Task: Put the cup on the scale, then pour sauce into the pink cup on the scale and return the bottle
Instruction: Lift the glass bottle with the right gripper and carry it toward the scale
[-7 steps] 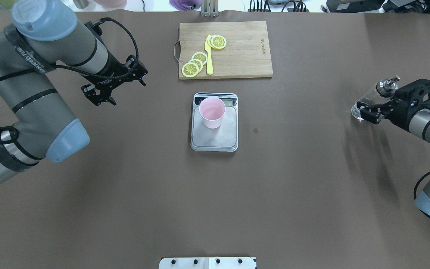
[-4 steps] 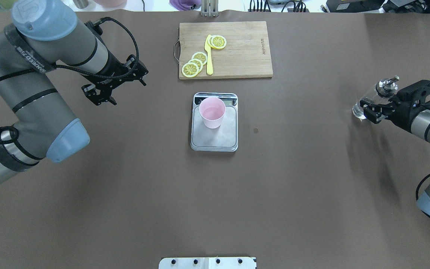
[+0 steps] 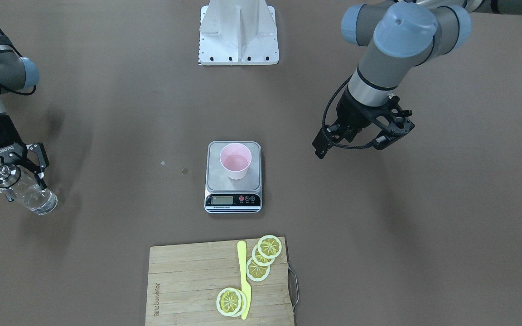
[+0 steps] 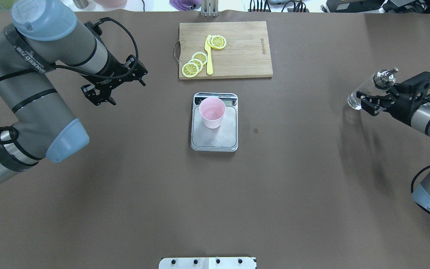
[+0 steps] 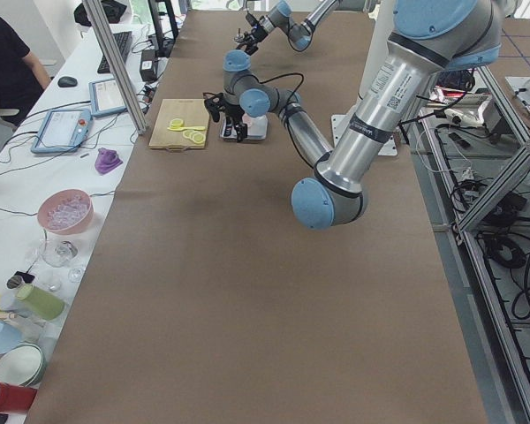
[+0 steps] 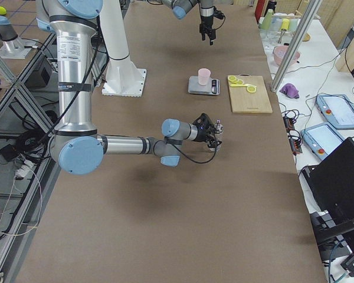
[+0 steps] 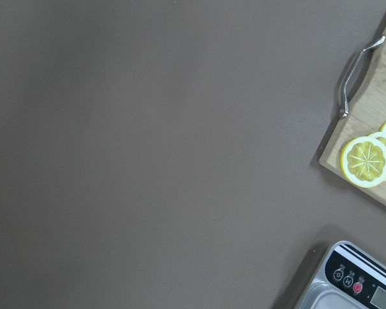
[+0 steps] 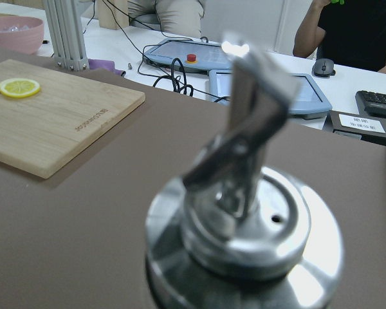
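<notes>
The pink cup (image 4: 212, 112) stands upright on the scale (image 4: 215, 141) at the table's middle; both also show in the front-facing view, cup (image 3: 235, 166) and scale (image 3: 233, 202). My right gripper (image 4: 370, 101) is shut on the clear glass bottle (image 4: 360, 96) at the far right, and the bottle leans with its metal spout up. The front-facing view shows the bottle (image 3: 32, 195) in that gripper (image 3: 9, 177). The right wrist view is filled by its metal top (image 8: 244, 219). My left gripper (image 4: 99, 96) hangs open and empty, left of the scale.
A wooden cutting board (image 4: 245, 56) with lemon slices (image 4: 194, 64) and a yellow knife (image 4: 209, 56) lies beyond the scale. The white robot base plate (image 4: 207, 262) is at the near edge. The left wrist view shows the scale's corner (image 7: 354, 280).
My right gripper has carried the bottle a little farther from the robot and slightly up. The left arm, the cup and the scale have not moved.
</notes>
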Controlling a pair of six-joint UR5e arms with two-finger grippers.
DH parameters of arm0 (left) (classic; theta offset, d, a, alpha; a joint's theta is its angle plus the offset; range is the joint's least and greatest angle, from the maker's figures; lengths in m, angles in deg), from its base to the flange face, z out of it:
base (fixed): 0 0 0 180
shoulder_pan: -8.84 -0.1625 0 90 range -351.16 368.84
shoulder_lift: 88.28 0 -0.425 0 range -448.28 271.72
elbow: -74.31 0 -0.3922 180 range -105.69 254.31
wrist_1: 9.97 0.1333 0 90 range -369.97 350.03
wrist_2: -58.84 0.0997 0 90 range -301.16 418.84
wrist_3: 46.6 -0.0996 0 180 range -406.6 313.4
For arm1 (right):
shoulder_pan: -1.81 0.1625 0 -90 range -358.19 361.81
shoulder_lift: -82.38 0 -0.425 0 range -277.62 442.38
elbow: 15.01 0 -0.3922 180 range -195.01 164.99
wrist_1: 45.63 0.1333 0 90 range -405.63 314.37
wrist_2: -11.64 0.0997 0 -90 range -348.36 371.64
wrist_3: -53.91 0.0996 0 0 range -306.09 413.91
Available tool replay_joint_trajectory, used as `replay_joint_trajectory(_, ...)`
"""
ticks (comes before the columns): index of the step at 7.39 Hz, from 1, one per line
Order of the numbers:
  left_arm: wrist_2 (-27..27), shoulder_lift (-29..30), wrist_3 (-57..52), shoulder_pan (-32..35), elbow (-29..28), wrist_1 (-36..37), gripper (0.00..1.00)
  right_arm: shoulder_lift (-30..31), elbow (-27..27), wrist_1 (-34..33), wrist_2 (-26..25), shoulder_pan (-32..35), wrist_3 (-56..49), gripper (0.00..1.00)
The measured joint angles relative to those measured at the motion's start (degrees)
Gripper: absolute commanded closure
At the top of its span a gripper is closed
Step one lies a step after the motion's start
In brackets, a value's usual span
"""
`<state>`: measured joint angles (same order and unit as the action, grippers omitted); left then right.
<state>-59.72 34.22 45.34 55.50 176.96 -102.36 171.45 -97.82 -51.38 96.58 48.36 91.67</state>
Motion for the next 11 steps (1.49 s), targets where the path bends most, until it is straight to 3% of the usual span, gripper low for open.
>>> replay_joint_trajectory(2, 0.0, -0.22, -2.29, 0.34, 0.24, 0.0, 0.01, -3.91, -3.2, -8.01, 0.57, 2.09, -0.49, 1.0)
replay_joint_trajectory(6, -0.41, -1.28, -7.75, 2.63, 0.26, 0.0, 0.01, -12.13, -17.81, -41.05, -1.06, 3.76, -7.48, 1.0)
replay_joint_trajectory(8, -0.6, -1.86, -11.23, 3.93, 0.23, 0.07, 0.01, -15.34, -20.77, -51.3, -9.38, -0.11, -9.65, 1.0)
replay_joint_trajectory(11, -0.75, -4.31, -15.96, 5.91, 0.4, -0.12, 0.01, -16.69, -26.08, -64.04, -27.13, -11.46, -11.25, 1.0)
